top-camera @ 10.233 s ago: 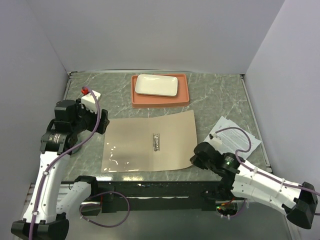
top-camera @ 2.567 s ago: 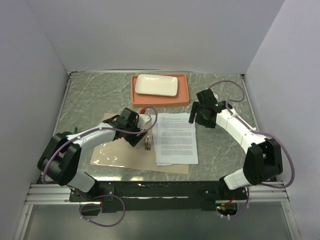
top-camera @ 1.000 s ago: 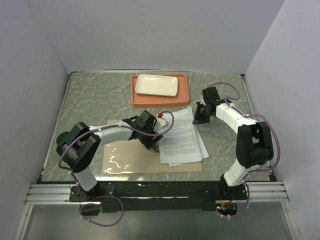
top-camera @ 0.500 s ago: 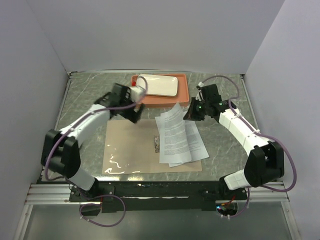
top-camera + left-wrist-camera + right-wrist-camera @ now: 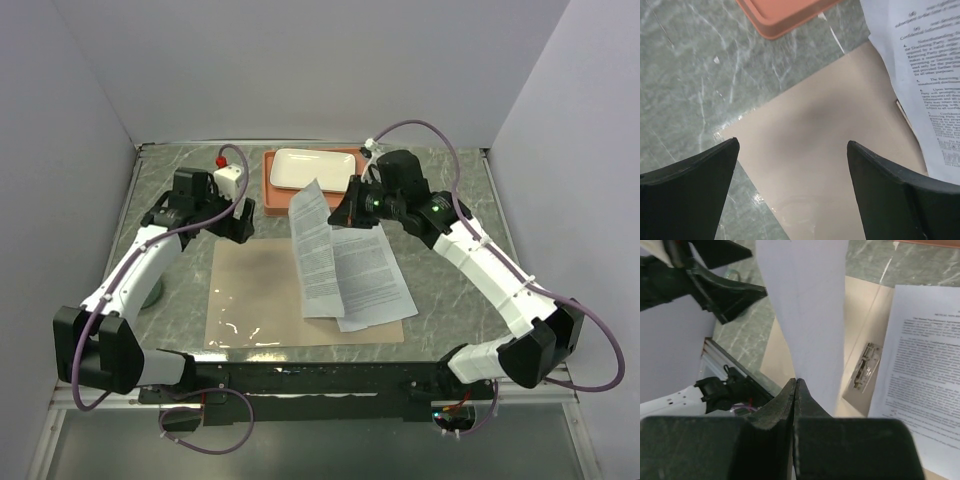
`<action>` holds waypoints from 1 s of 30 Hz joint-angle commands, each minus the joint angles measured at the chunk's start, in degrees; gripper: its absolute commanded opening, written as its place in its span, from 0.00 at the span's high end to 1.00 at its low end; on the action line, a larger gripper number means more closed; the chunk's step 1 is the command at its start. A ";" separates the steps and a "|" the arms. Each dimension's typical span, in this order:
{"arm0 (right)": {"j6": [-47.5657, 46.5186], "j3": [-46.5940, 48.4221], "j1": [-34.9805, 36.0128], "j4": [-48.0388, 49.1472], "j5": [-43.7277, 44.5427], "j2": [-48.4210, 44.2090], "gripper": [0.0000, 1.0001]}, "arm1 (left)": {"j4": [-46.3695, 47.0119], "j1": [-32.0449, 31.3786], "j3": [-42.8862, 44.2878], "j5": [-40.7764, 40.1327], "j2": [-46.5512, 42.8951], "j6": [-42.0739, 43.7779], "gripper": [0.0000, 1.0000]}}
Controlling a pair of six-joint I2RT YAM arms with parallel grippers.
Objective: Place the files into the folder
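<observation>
Printed sheet (image 5: 316, 250) upright, curved; tan folder (image 5: 255, 290) flat

The upper sheet (image 5: 315, 250) has been raised further by the right gripper (image 5: 342, 212) and swung left; the left gripper (image 5: 240, 224) has been withdrawn leftward.

A raised sheet (image 5: 318, 255) screens the middle of the folder (image 5: 255, 290); left half bare.
</observation>
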 commanded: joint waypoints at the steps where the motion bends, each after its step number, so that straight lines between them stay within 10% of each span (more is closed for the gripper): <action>1: 2.68 -0.90 0.19 2.30 1.27 -2.87 1.00 | -0.40 1.83 -0.58 3.91 -2.83 -0.76 0.04; 13: 12.35 -18.91 0.54 15.31 6.18 -1.20 1.00 | -5.41 2.02 -2.51 12.80 -4.51 5.38 0.04; 19: 13.40 -24.37 1.68 19.36 8.66 0.82 1.00 | 3.71 -12.83 -12.17 -4.49 -4.78 8.64 0.04; 28: 13.23 -26.04 2.21 21.29 7.78 4.34 0.99 | 9.26 -17.76 -13.93 -12.42 7.70 9.26 0.04; 30: 12.79 -26.65 2.21 21.21 7.78 4.95 0.86 | 11.01 -18.11 -14.90 -14.54 9.19 9.17 0.04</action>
